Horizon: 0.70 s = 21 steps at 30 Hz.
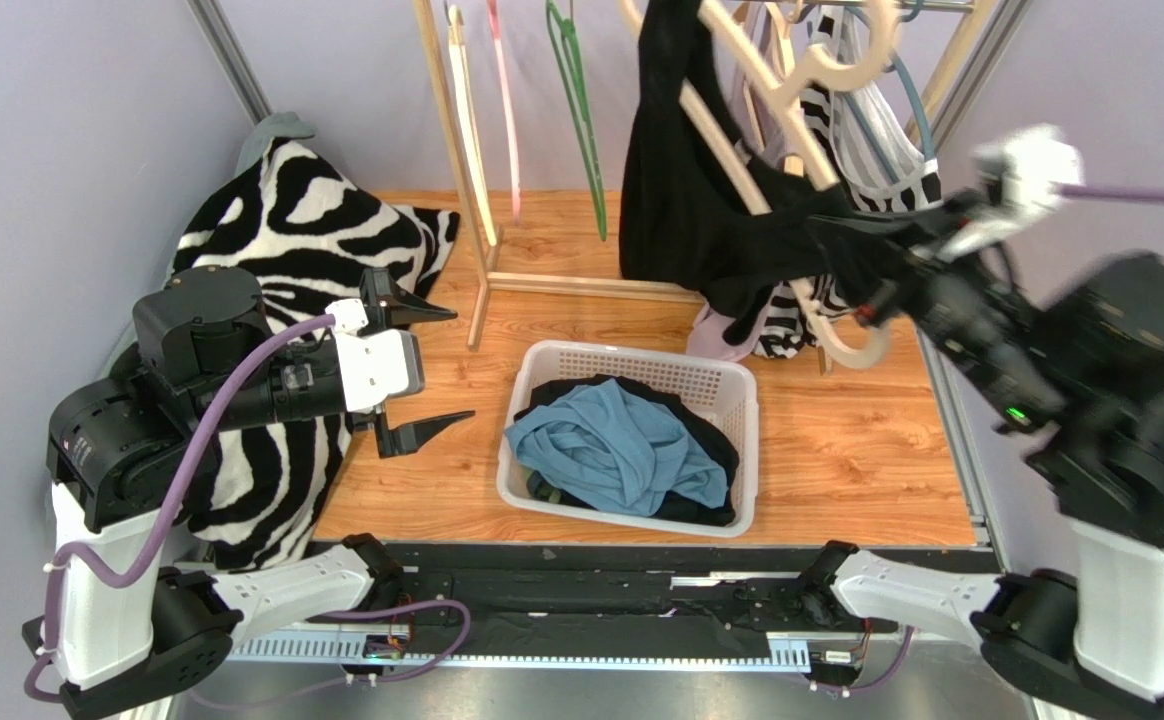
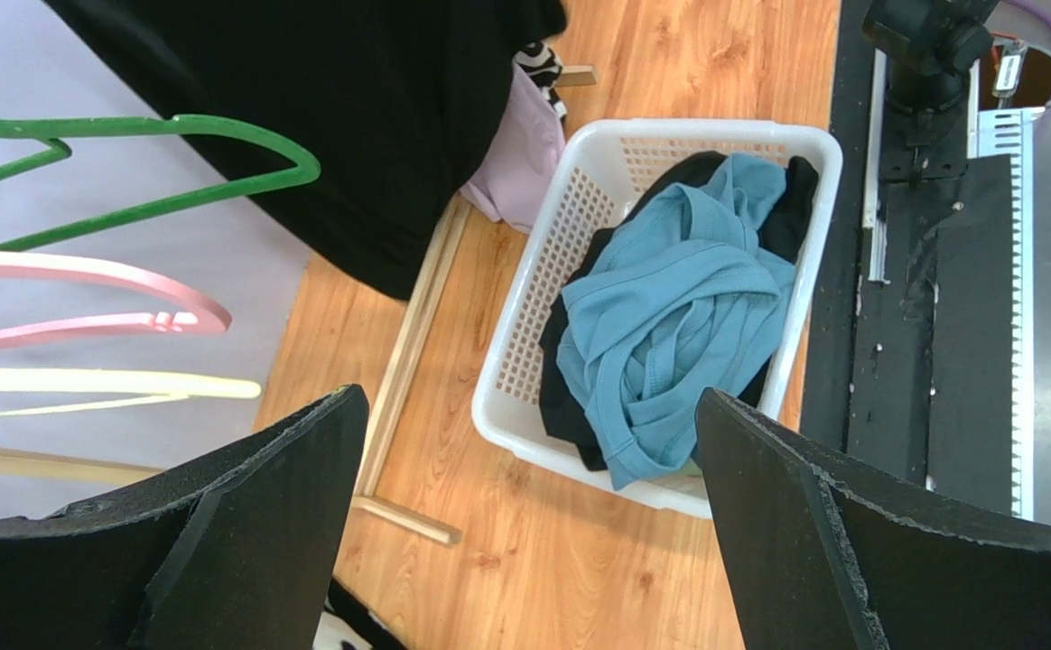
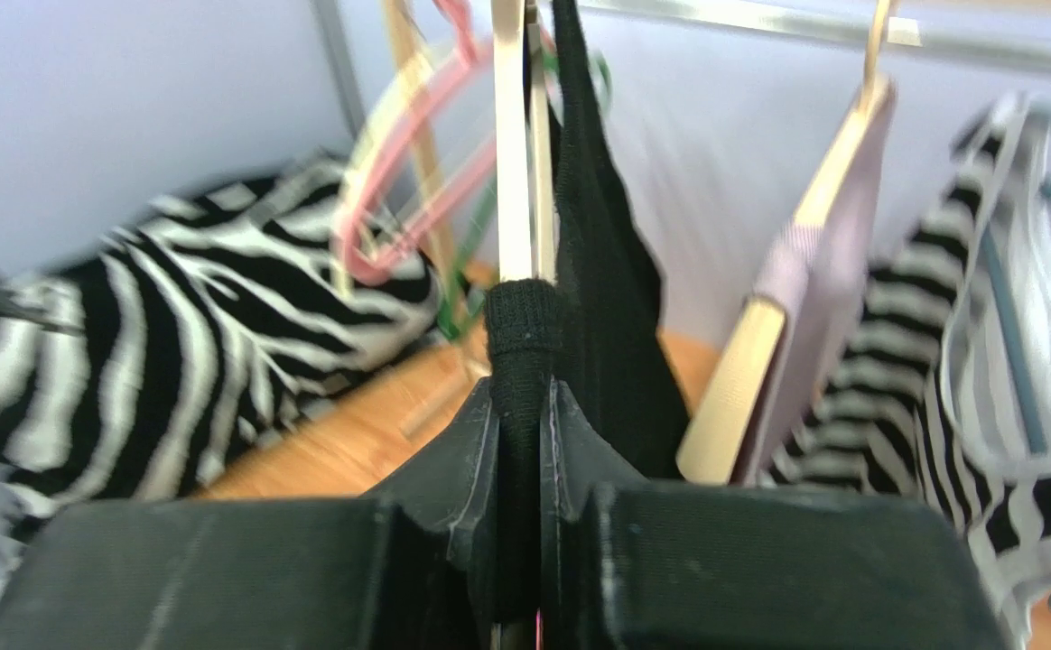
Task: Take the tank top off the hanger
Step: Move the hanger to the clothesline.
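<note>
Right wrist view has the right gripper [image 3: 519,406] clenched on a bunched fold of the black tank top [image 3: 606,257], hard against the pale hanger [image 3: 509,149]. From above, the top hangs from the right gripper in front of the rack, its hanger tilted toward the right arm. The left gripper [image 1: 426,371] hovers spread wide and holding nothing at the near left, beside the white basket [image 1: 540,365]. To do this well, I would draw the pinched fabric along the hanger's arm and off its tip. A straight tug toward the near side would likely drag the hanger along, since it is already off the rail. The free left arm could steady the hanger.
</note>
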Each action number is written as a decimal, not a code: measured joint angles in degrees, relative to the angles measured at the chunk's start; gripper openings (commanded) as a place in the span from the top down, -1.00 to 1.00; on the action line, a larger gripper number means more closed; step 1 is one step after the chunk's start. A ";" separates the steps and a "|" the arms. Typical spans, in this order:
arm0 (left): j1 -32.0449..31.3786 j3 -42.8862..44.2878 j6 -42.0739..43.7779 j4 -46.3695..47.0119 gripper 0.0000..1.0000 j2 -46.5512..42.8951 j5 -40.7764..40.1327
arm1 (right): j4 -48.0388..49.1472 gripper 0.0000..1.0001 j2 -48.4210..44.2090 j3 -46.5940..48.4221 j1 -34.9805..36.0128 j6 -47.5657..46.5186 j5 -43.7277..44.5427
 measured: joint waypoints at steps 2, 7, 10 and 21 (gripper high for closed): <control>0.28 0.00 -0.24 0.02 -0.98 0.00 0.44 | 2.56 1.00 -2.54 0.28 0.00 -0.26 -2.82; 0.70 -0.02 -0.44 0.02 -0.98 -0.09 1.25 | 8.83 1.00 -7.82 2.32 0.00 -0.81 -10.34; 1.05 -0.02 -0.48 0.04 -0.98 -0.20 1.70 | 13.77 1.00 -10.58 -0.68 0.02 -0.07 -13.51; 1.84 -0.02 -0.55 0.02 -0.98 -0.35 3.76 | 16.02 1.00 -11.28 -1.25 0.02 3.28 -21.14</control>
